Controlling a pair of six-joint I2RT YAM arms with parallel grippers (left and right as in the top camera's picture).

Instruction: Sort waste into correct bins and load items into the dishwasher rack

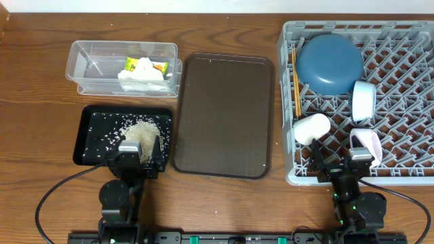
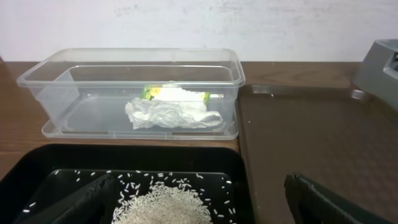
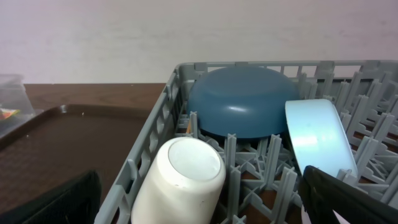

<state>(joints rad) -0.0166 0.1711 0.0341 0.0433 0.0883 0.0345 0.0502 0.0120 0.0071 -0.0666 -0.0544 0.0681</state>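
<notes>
With both jaws wide, empty (left pair over the black tray [image 1: 91, 146], well left of the rack [image 1: 407, 163]), a low sweep could flick rice [image 1: 141, 130] onto the tabletop [image 1: 34, 102].

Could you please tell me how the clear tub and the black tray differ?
The clear tub is see-through with tall walls; the black tray is opaque and shallow. The clear tub holds a crumpled napkin and a snack wrapper; the black tray holds loose rice. Both are rectangular and sit left of the brown tray.
</notes>
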